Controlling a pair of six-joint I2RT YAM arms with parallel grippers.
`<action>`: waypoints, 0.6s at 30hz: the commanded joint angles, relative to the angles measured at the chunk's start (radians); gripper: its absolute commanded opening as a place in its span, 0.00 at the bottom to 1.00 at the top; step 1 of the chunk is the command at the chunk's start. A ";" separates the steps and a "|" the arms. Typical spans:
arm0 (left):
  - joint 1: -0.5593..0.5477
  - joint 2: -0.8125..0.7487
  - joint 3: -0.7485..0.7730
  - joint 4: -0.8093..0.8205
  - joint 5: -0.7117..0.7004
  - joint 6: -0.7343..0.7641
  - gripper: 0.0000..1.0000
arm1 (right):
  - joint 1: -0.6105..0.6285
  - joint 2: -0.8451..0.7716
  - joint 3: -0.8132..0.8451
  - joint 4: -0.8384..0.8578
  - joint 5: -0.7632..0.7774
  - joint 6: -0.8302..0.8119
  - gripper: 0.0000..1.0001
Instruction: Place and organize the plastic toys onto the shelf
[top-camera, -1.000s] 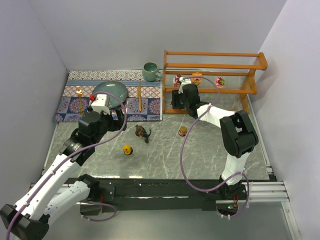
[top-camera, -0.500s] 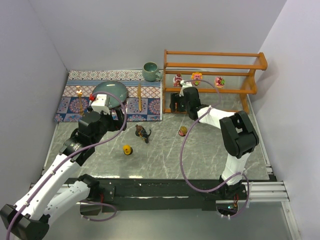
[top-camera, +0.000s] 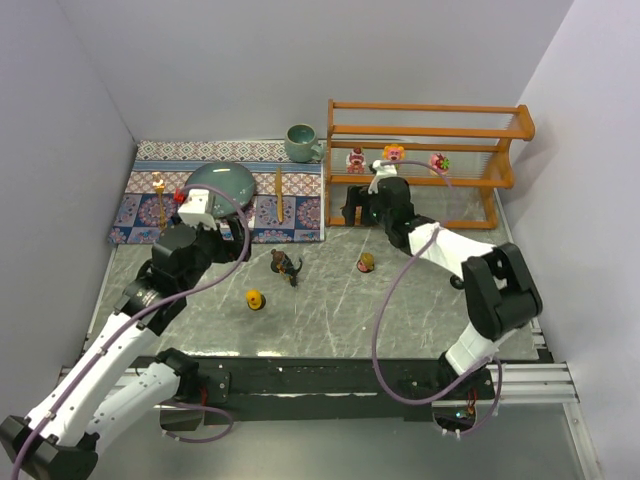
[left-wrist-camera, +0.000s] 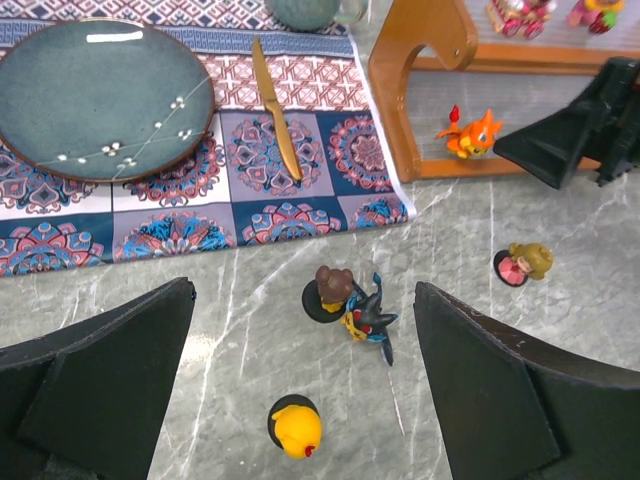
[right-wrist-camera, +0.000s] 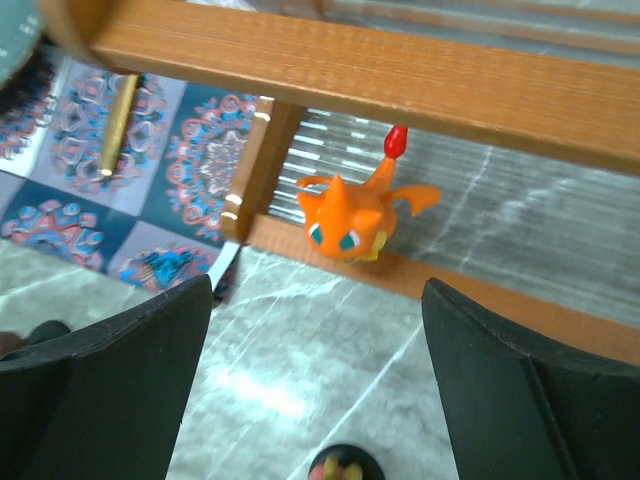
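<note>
Shelf stands at the far right, its right end close to the side wall and its left post just beside the patterned mat's right edge. Three figurines line its middle tier. The orange creature stands upright at the left end of its lowest tier. Your right gripper hangs just near of that creature, fingers spread wide and touching nothing.

More toys sit spaced out on the grey tabletop: a dark spiky creature tight against a brown round-headed figure, a yellow figure nearer you, and a tan-headed figure to the right. Your left gripper hovers above them, fingers wide apart and empty.

From above, your right arm mostly hides the orange creature. The dark creature and the brown figure touch. The right wrist view cuts off a small toy at its bottom edge.
</note>
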 joint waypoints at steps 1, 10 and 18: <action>0.006 -0.031 0.008 0.022 0.025 0.008 0.97 | 0.003 -0.122 -0.052 -0.032 0.026 0.030 0.93; 0.009 -0.068 0.007 0.017 0.056 -0.008 0.97 | 0.175 -0.302 -0.193 -0.069 0.057 0.128 0.93; 0.016 -0.085 0.001 0.015 0.023 -0.015 0.97 | 0.492 -0.196 -0.163 -0.016 0.247 0.248 0.90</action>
